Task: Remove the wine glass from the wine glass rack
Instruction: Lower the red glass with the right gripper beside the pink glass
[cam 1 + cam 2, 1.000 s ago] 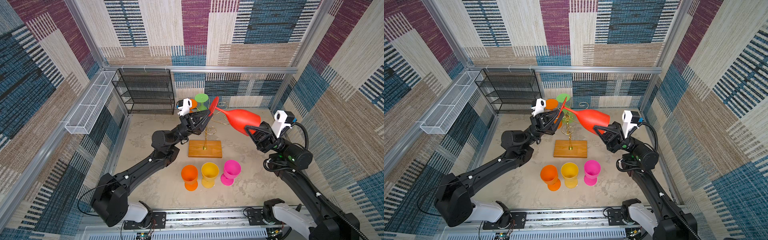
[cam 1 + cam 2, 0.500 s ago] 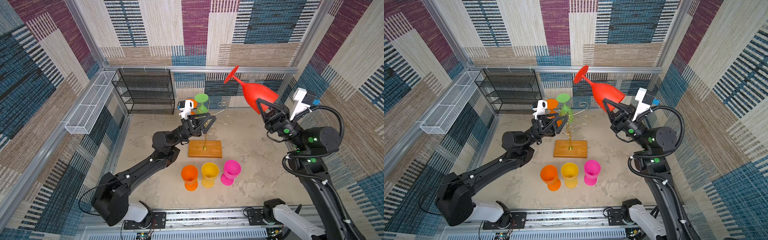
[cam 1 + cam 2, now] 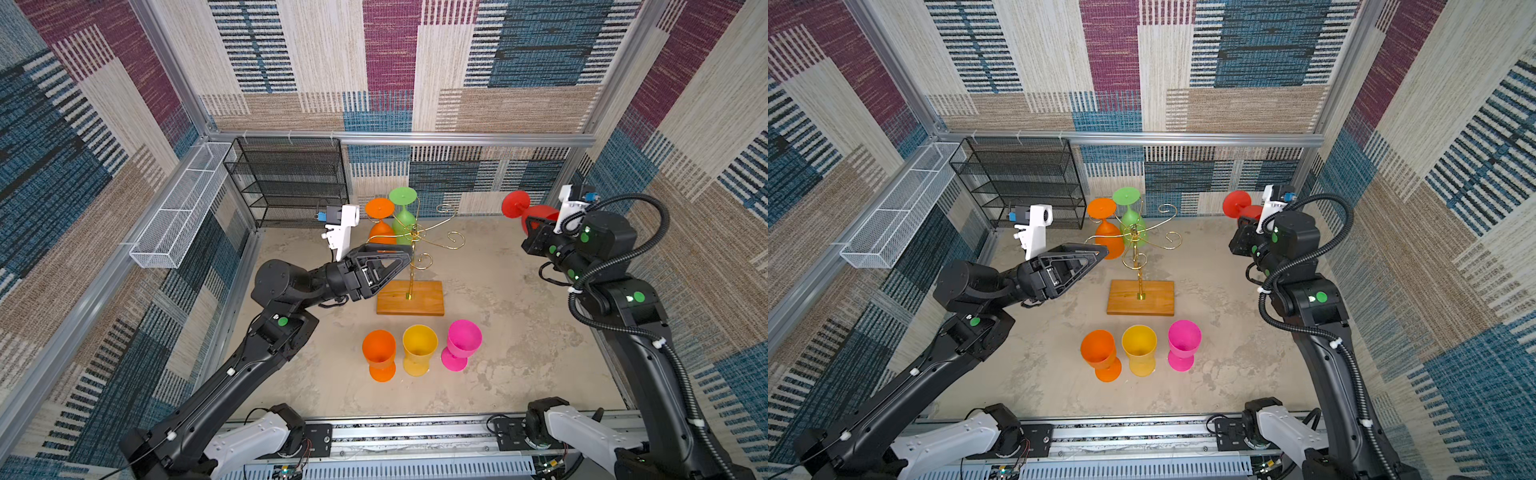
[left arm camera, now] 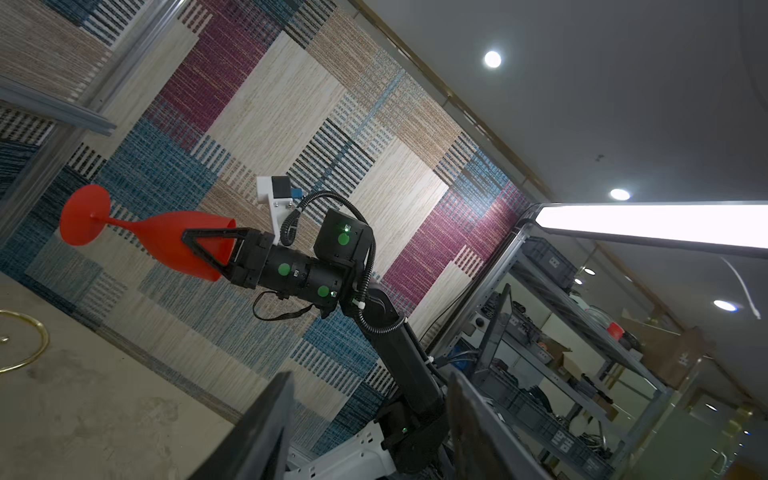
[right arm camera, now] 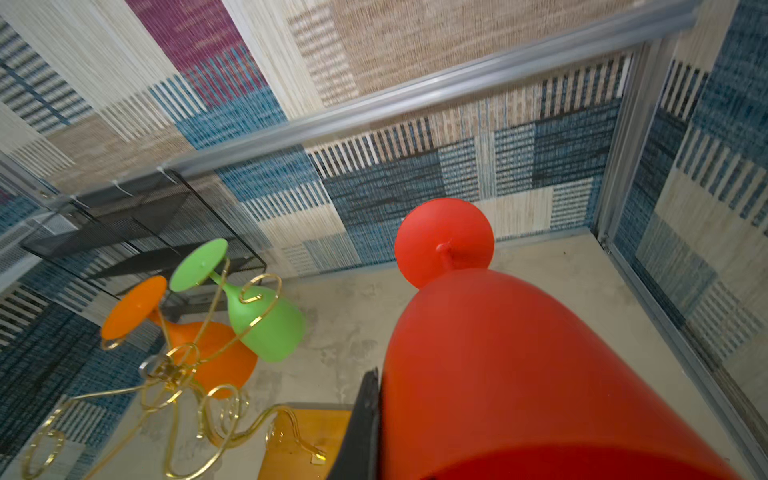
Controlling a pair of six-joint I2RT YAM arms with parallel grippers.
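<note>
We see the red wine glass [image 3: 515, 204] off the rack, held sideways at the right of the frame near the back wall. It is matte, with a round foot, short stem and tall bowl. Right gripper [image 4: 195, 245] is clamped on its bowl. Wine glass rack [image 3: 415, 305] sits mid-frame on the bench [image 3: 519, 332], with a gold pole and wood base, carrying 2 inverted glasses: orange glass [image 3: 381, 235] and green glass [image 3: 404, 224]. Left gripper [image 3: 403, 255] has its jaws apart, empty, beside the pole.
</note>
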